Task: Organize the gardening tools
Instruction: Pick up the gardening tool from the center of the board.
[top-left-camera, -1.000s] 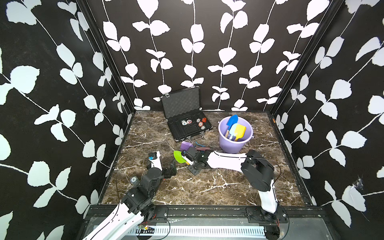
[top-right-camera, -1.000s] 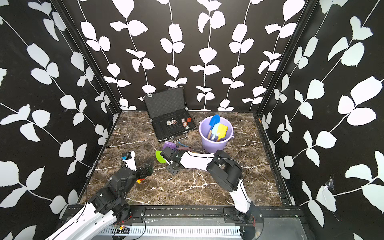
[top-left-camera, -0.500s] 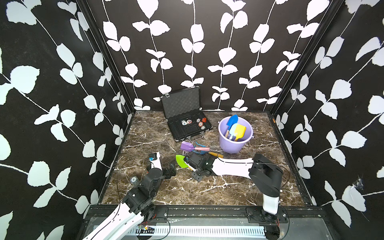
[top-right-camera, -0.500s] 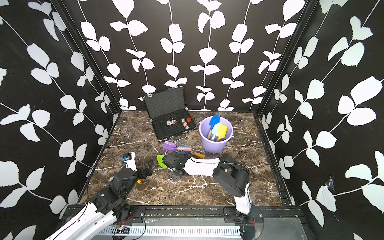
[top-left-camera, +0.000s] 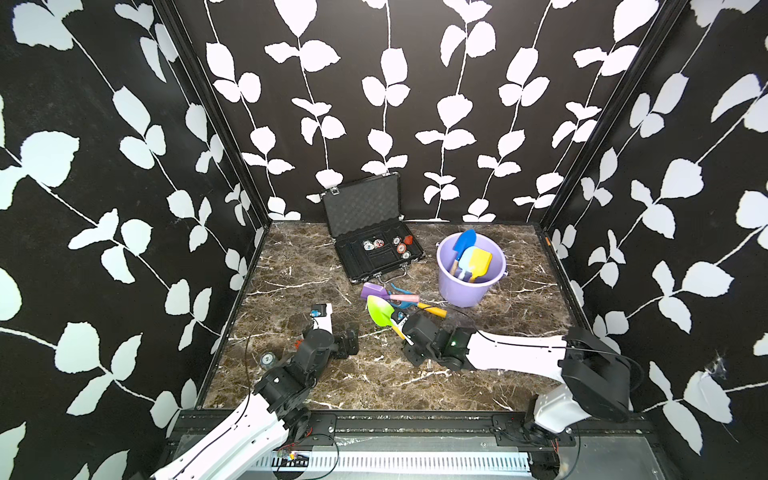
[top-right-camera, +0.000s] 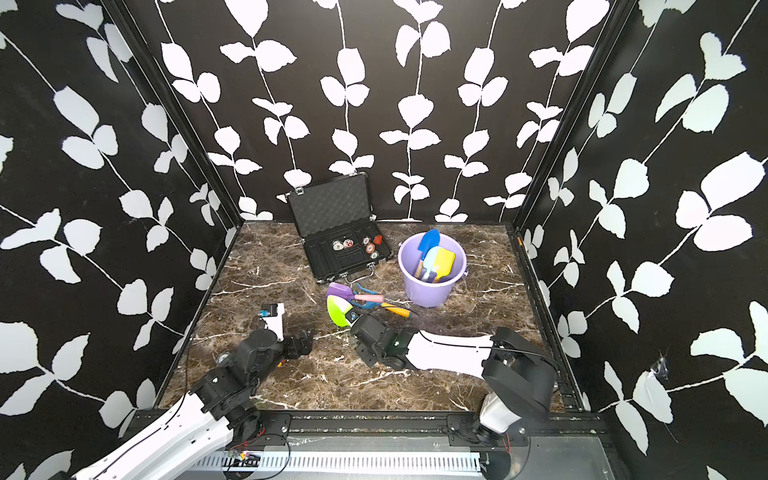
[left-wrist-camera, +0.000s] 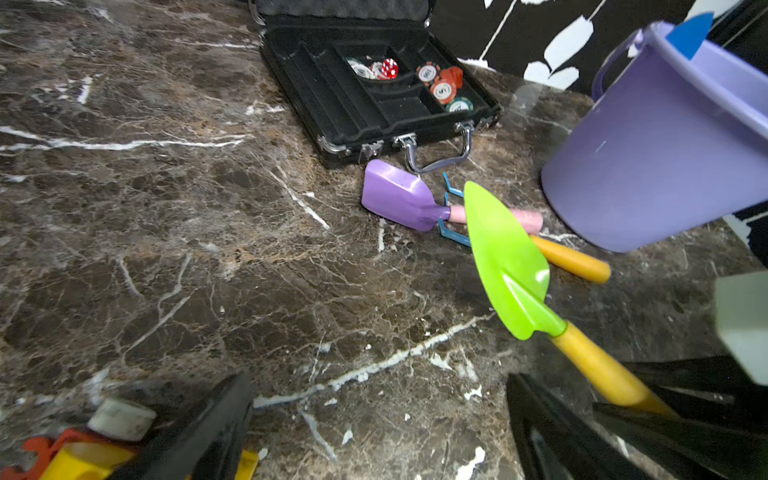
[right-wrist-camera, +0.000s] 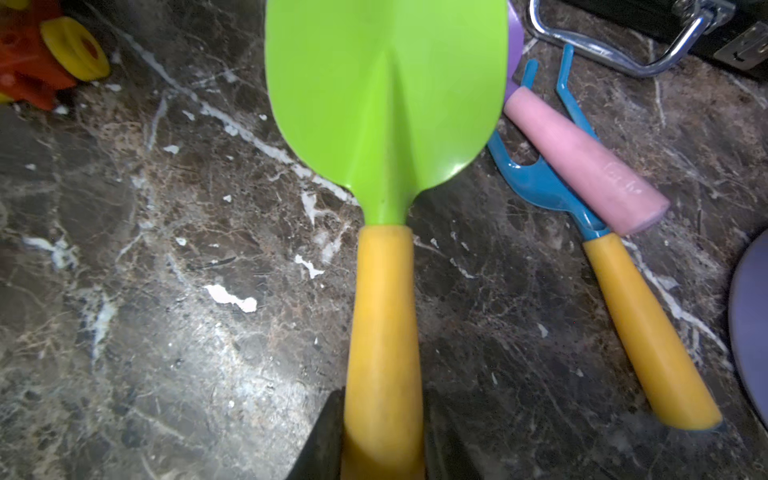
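Pulled green spade (top-left-camera: 380, 309) back from scoop (top-left-camera: 372, 290) and rake (top-left-camera: 405, 302) in clenched right hand (top-left-camera: 406, 329), left hand (top-left-camera: 348, 338) released; got three tools (top-left-camera: 469, 257) into bucket (top-left-camera: 469, 293), leaving those two on worktop (top-left-camera: 291, 282).

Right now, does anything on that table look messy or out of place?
The purple scoop and blue rake lie crossed on the table beside the purple bucket, pink handle over the rake, while other tools stand inside it. A red-and-yellow toy car, front left, is no garden tool.
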